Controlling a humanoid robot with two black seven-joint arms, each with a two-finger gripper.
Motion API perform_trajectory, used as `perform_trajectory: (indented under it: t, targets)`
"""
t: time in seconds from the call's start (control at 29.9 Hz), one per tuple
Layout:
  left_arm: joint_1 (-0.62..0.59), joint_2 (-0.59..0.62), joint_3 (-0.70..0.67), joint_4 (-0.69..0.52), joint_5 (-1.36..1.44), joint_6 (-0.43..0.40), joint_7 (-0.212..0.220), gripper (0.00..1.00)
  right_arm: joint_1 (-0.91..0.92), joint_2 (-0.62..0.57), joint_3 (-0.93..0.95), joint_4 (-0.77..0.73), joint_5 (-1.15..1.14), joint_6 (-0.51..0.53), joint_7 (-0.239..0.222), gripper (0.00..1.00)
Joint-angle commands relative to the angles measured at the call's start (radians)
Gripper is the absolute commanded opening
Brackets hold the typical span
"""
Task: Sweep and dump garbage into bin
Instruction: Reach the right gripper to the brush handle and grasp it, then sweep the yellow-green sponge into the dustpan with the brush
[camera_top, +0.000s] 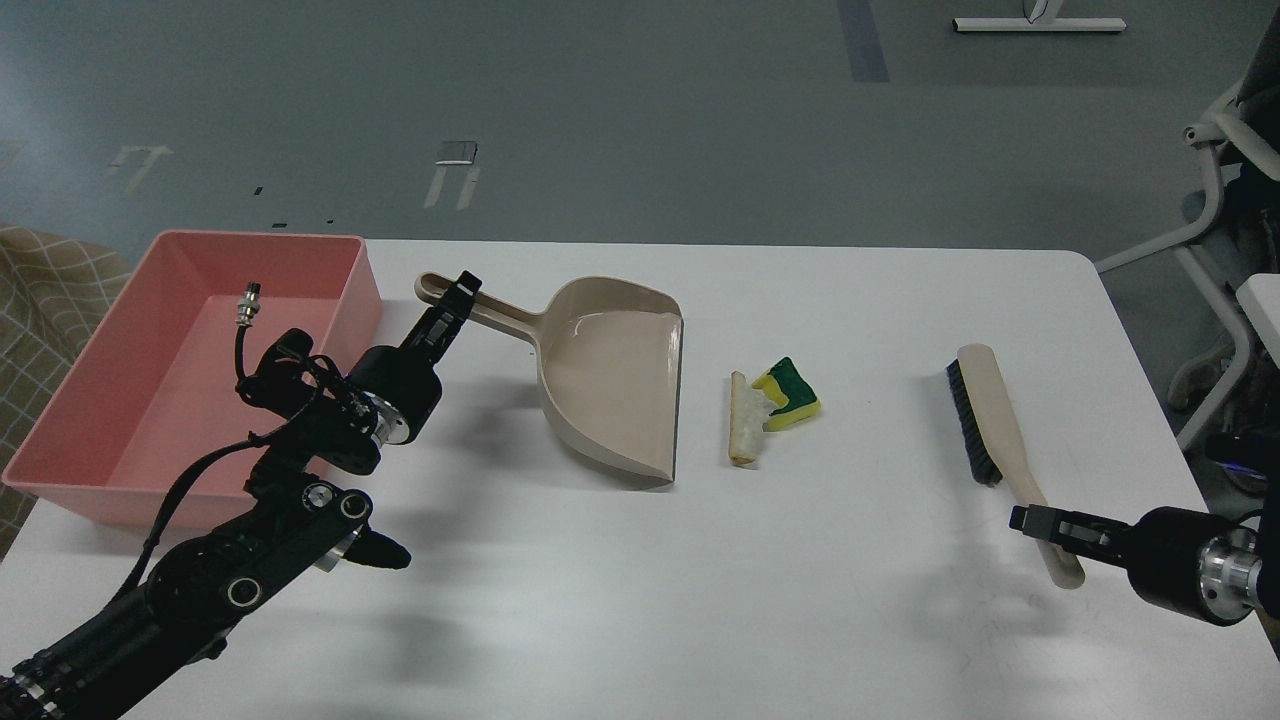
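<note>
White worktop (620, 600) fills the lower two thirds of the frame; its far edge runs across just below the upper third, its right corner is rounded at the upper right, and grey floor lies beyond. The broad lower-centre area of the worktop is bare. Pink bin (90, 440), a shallow rectangular tray with rounded corners, sits at the left edge of the frame, on the worktop's left end. Garbage lies at centre: a whitish-tan bread-like slice (742, 420) touching a yellow sponge piece (790, 395) with a green layer on top. A beige dustpan (610, 375) lies just left of the garbage, its open mouth facing the scraps and its handle pointing to the upper left. A beige brush (995, 430) with dark bristles lies well apart to the right of the garbage. Left tool (455, 300) is at the dustpan handle, fingers straddling it; whether they grip it cannot be told. Right tool (1030, 520), at lower right, overlaps the brush handle end; its finger opening cannot be told.
</note>
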Motion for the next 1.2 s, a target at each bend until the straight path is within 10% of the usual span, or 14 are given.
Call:
perform_trajectory:
  t: [0.0,1.17]
  targets:
    - [0.003,-0.001,0.002,-0.008,0.002,0.000,0.000,0.00,0.045,-0.003,0.000,0.020,0.020,-0.001,-0.001,0.00]
    - [0.068,0.005,0.005,-0.055,0.012,0.013,-0.001,0.00,0.375,0.507,-0.258,-0.144,0.339,-0.007,0.008,0.00]
